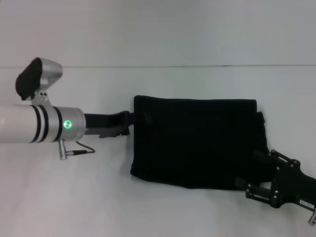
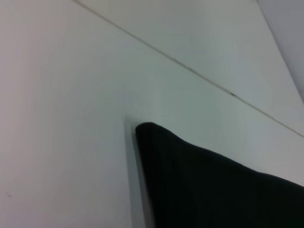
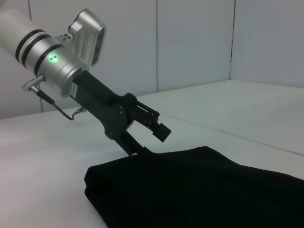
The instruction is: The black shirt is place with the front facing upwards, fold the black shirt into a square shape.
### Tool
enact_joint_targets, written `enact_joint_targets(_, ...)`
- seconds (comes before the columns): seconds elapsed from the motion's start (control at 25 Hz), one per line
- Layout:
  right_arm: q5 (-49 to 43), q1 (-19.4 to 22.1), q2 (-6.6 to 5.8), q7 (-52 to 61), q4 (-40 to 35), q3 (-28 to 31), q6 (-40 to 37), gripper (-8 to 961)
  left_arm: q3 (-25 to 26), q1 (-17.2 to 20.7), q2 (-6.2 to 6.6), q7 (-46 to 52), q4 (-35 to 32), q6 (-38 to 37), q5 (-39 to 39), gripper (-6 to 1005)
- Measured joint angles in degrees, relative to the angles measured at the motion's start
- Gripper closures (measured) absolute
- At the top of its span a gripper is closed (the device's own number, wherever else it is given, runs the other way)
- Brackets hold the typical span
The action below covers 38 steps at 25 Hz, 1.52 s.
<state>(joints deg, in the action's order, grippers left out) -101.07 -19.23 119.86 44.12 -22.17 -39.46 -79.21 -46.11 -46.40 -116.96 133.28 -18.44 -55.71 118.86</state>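
The black shirt (image 1: 197,143) lies folded into a rough rectangle on the white table, with no lettering showing. My left gripper (image 1: 140,118) is at the shirt's far left corner. The right wrist view shows that left gripper (image 3: 149,141) open, one finger raised above the cloth (image 3: 199,190) and the other down at its edge. The left wrist view shows only a corner of the shirt (image 2: 213,190) on the table. My right gripper (image 1: 249,169) hovers at the shirt's near right corner, its fingers spread apart and open.
The white table (image 1: 74,187) runs wide around the shirt, and its back edge meets a pale wall (image 1: 158,29). A thin cable (image 1: 81,148) hangs from the left wrist close to the tabletop.
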Motion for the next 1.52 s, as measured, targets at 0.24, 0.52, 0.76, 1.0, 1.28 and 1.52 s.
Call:
enact_joint_targets(0.24, 0.0, 0.04, 0.02, 0.22, 0.0, 0.0, -0.13, 57, -0.26, -0.07, -1.2, -0.4, -0.34, 0.58, 0.05, 91)
enact_joint_targets(0.52, 0.26, 0.08, 0.02, 0.29, 0.0, 0.0, -0.41, 56, -1.1, -0.63, -1.7, -1.13, -0.41, 1.74, 0.05, 133)
enact_joint_targets(0.76, 0.35, 0.02, 0.02, 0.29, 0.03, 0.07, -0.43, 56, -1.01, -0.38, -1.77, -1.21, -0.67, 1.95, -0.25, 365)
enact_joint_targets(1.0, 0.36, -0.09, 0.02, 0.34, 0.03, 0.09, -0.43, 56, -0.85, -0.35, -1.78, -1.24, -0.67, 2.19, -0.49, 612)
enact_joint_targets(1.28, 0.45, -0.21, 0.02, 0.35, 0.02, 1.1, -0.41, 56, -0.53, 0.49, -1.66, -2.42, -0.69, 0.91, -2.78, 885)
enact_joint_targets(1.52, 0.45, -0.58, 0.02, 0.17, 0.02, 3.41, -0.26, 56, -0.4, 3.06, -0.66, -3.0, -1.59, -0.51, -4.87, 966)
